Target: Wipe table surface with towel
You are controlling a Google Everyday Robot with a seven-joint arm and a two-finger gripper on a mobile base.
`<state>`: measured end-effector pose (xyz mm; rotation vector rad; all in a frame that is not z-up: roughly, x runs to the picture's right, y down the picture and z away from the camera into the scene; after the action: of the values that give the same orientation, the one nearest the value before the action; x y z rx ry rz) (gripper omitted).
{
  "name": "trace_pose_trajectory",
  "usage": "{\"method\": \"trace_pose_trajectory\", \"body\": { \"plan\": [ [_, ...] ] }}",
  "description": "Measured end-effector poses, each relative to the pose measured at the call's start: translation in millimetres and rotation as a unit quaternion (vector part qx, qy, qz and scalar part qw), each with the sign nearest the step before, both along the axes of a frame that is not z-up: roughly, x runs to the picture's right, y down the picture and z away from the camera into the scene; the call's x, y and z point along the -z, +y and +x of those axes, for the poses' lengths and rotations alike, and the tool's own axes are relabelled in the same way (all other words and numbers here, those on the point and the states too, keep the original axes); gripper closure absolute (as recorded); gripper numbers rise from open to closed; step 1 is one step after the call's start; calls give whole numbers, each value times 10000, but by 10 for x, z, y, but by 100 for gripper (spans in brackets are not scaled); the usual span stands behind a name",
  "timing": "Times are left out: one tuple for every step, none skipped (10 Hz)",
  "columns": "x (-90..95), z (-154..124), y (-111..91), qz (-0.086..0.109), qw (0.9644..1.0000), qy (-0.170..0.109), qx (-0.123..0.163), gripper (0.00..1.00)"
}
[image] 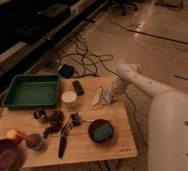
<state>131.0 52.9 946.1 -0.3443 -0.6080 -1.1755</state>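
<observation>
A pale crumpled towel [100,96] lies on the wooden table [119,142] near its right edge. My white arm reaches in from the right, and my gripper [110,95] is down at the towel's right side, touching or just over it. The towel sits right of a white cup [69,99] and below a black remote [78,87].
A green tray [31,91] stands at the back left. A dark bowl with a teal sponge [101,131] is at the front right. A maroon bowl [4,155], a small cup [34,141], a pine cone [55,119] and a dark utensil [63,141] lie at the front left. Cables run across the floor behind.
</observation>
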Motion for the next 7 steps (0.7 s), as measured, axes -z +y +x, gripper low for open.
{"method": "trace_pose_trajectory", "body": {
  "plan": [
    [35,-101,31,2,9998,-169,67,100],
    [83,-203,78,-8,9994,-315,135,100],
    [139,-294,167,-47,9988,-443,218,100],
    [196,-374,255,-82,9980,-547,297,100],
    [278,-502,373,-134,9966,-686,426,100],
    [349,-598,437,-163,9954,-778,528,100],
    [483,-675,554,-235,9941,-756,740,100]
  ]
}}
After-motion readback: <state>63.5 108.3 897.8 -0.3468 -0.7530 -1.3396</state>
